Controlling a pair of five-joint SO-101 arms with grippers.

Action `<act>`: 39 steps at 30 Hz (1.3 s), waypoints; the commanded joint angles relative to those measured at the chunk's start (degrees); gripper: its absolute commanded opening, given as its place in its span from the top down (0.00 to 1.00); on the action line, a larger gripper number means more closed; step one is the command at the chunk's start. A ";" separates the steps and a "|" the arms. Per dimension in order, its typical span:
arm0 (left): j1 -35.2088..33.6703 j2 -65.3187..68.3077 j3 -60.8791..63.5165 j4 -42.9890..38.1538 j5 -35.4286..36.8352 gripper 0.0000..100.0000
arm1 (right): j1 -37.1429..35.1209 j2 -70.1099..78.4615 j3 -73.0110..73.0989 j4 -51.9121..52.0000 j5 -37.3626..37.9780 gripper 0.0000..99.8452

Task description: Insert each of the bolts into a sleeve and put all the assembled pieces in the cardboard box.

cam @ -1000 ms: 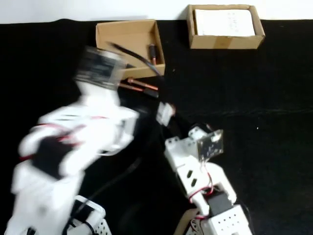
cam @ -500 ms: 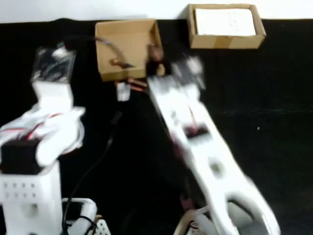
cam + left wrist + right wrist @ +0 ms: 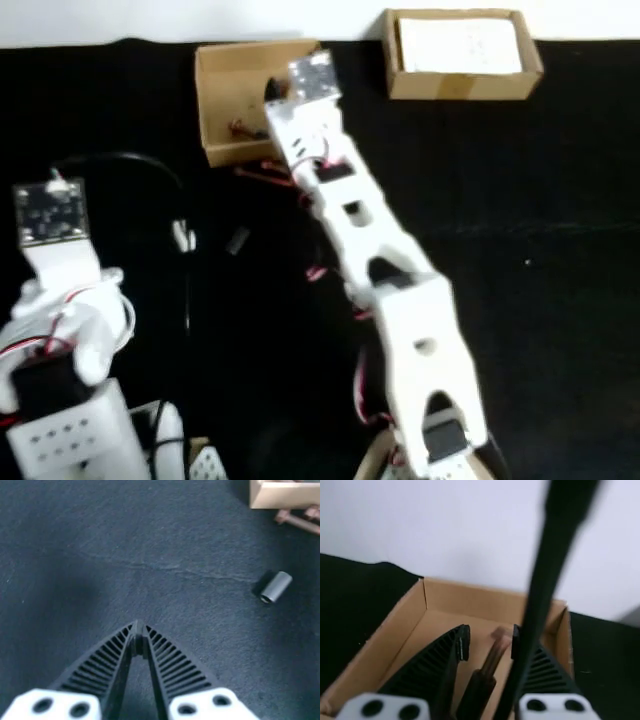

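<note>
L arm back, R arm out over cardboard box [image 3: 232, 85]. R end effector [image 3: 489, 642] part-open astride bolt-in-sleeve assy [image 3: 487, 672]; L end effector [image 3: 139, 630] closed, empty. Loose sleeve [image 3: 276, 586] on bench [image 3: 100, 555]: light, stiff, slick, prob. rolls; pinch mid-barrel.

You've got a robotics lab bench here: worktop [image 3: 560, 300] under black cloth, bare white wall [image 3: 150, 20] behind, left arm [image 3: 70, 310] and right arm [image 3: 370, 240] in white plastic with loose red wiring, a cardboard box [image 3: 230, 90] and a second carton [image 3: 455, 85] at the back edge.
</note>
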 commanded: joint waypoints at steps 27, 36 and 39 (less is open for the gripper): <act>-7.25 50.77 -18.42 -4.48 2.64 0.90 | -13.49 8.31 -64.92 106.77 -17.32 0.88; -7.87 65.27 -23.87 -4.40 2.55 0.90 | -20.44 9.10 -51.47 106.33 -37.27 0.87; -7.87 66.07 -23.60 -4.40 2.55 0.90 | -20.53 9.27 -48.22 106.33 -39.82 0.87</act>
